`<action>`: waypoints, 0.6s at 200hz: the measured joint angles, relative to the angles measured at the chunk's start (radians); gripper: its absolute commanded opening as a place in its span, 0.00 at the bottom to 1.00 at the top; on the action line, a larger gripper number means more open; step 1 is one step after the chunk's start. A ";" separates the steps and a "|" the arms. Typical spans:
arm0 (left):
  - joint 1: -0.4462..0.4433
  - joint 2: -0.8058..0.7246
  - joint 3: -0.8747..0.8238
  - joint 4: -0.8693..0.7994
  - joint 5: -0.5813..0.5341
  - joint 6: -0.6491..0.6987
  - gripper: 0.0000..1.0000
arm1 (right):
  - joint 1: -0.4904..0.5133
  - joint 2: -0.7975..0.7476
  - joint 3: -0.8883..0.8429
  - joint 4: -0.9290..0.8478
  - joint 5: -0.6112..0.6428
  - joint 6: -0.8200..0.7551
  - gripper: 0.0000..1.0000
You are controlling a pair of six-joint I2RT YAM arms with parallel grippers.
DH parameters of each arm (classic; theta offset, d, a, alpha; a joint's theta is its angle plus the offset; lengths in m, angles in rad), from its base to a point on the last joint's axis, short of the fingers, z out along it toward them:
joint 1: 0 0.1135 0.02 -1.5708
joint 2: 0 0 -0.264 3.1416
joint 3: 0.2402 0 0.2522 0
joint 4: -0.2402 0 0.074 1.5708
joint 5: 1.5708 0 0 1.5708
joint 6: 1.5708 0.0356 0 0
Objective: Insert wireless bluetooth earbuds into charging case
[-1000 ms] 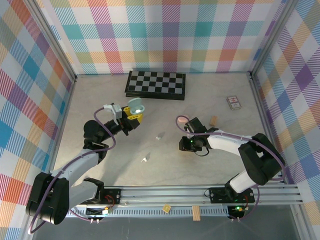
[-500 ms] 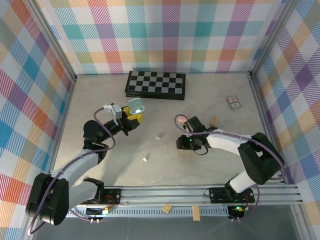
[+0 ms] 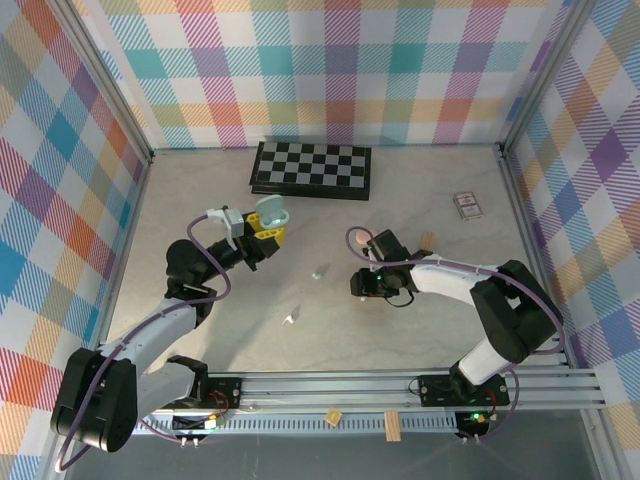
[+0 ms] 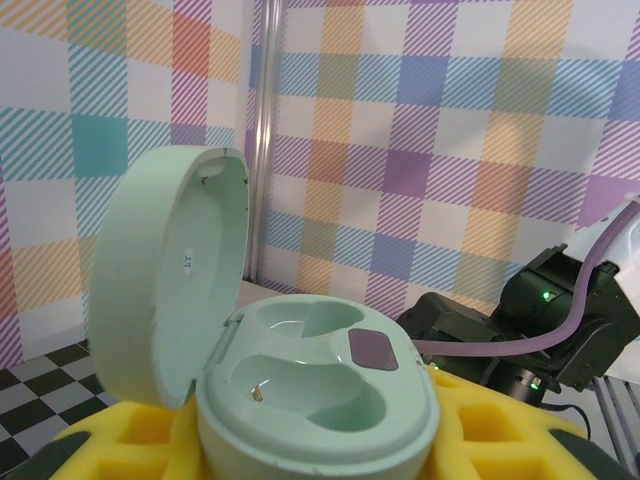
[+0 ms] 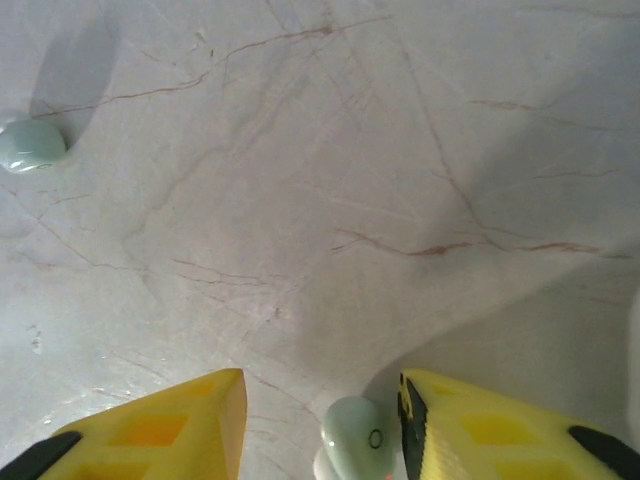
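Observation:
My left gripper (image 3: 262, 228) (image 4: 318, 445) is shut on a mint green charging case (image 3: 271, 211) (image 4: 315, 390) and holds it up above the table. Its lid (image 4: 170, 275) stands open and both wells are bare. My right gripper (image 3: 360, 287) (image 5: 320, 400) is low over the table with its yellow jaws open. One mint earbud (image 5: 358, 440) lies between them, close against the right finger (image 5: 480, 425), with a gap on its left side. A second mint earbud (image 5: 30, 145) (image 3: 320, 270) lies further off. A white earbud (image 3: 290, 318) rests nearer the front.
A chessboard (image 3: 311, 168) lies at the back. A small card box (image 3: 467, 205) sits at the back right, and a little wooden block (image 3: 427, 241) lies just past the right arm. Metal frame posts and checked walls close in the table.
The right gripper has slid a little to the left over the table and its jaws have spread apart. The left arm and the case have stayed still.

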 measured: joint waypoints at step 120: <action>-0.005 0.000 0.002 -0.020 0.002 0.003 0.30 | -0.004 -0.018 -0.044 0.041 -0.080 0.035 0.30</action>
